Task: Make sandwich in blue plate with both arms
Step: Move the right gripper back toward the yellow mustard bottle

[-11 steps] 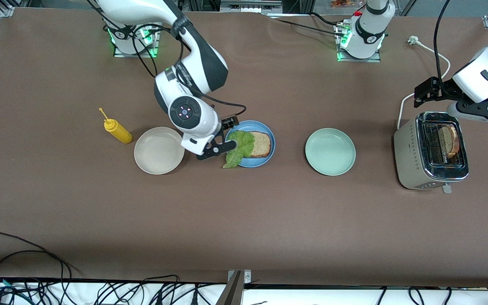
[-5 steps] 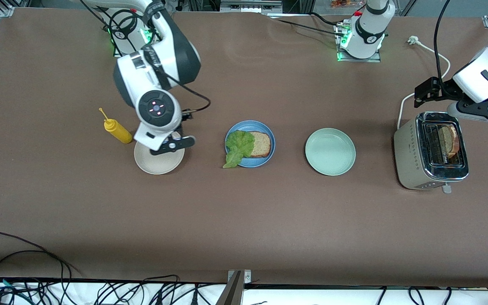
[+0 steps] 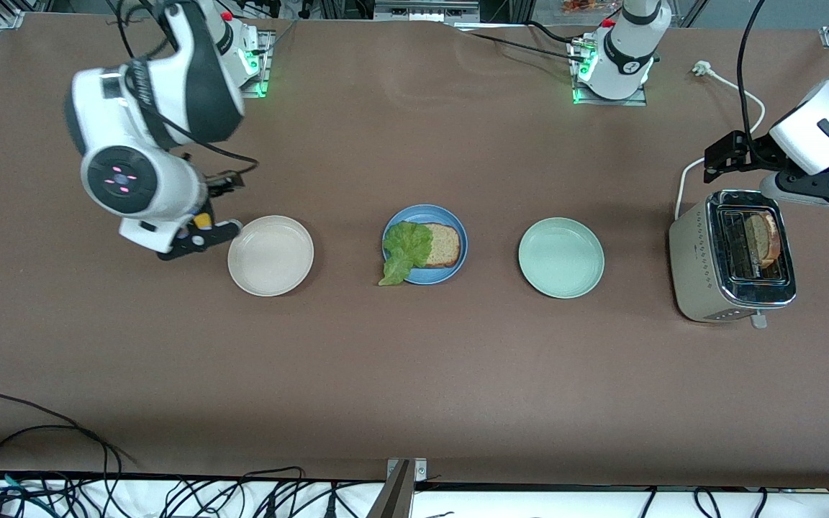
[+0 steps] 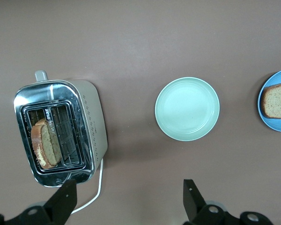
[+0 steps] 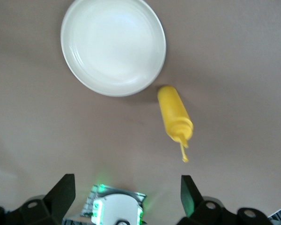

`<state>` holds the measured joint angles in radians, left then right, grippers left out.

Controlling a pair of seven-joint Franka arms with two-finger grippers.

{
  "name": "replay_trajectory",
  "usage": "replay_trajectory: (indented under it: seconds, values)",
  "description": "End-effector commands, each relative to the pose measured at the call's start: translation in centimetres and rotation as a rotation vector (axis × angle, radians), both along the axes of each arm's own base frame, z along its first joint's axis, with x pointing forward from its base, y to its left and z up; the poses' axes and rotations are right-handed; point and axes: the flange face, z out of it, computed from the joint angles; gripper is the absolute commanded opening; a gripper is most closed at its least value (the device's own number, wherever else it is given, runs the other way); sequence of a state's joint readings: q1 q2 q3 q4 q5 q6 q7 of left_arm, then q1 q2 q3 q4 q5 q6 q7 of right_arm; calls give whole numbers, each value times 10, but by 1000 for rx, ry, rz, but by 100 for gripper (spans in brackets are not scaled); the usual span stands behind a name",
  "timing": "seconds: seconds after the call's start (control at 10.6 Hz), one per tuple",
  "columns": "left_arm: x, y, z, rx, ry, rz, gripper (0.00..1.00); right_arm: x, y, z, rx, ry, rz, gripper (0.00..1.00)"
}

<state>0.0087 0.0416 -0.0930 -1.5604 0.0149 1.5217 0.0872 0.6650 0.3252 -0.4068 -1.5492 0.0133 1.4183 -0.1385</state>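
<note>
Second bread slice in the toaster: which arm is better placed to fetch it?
Left. Its gripper hangs open just above the toaster holding the bread slice; the right gripper is over the yellow bottle.

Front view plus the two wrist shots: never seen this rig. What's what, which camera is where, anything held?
Two white robot arms work at a brown table. The wide picture comes from a high camera facing them; each other picture comes from a camera on one arm's wrist, looking down past its fingers.

The right gripper is open, empty and over the yellow squeeze bottle, beside the beige plate. The left gripper is open and empty above the toaster, where one bread slice stands in a slot.

In the middle sits the blue plate with another bread slice and a lettuce leaf that hangs over its rim. The pale green plate lies between the blue plate and the toaster. Nothing is held.
</note>
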Motion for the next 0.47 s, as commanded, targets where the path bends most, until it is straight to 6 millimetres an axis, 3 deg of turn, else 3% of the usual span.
replay_trajectory:
  seconds: [0.0, 0.09, 0.28, 0.38]
  values:
    - [-3, 2, 5, -13, -13, -18, 100, -25, -86, 5, 102, 1, 145, 100]
    - [-3, 2, 4, -13, -12, -18, 100, -22, -121, -1, 166, -4, 230, 100]
    - [-3, 2, 4, -13, -12, -20, 100, -19, -149, -11, 236, -4, 375, 100]
    - [-3, 2, 4, -13, -12, -20, 100, -19, -172, -20, 270, 0, 442, 100]
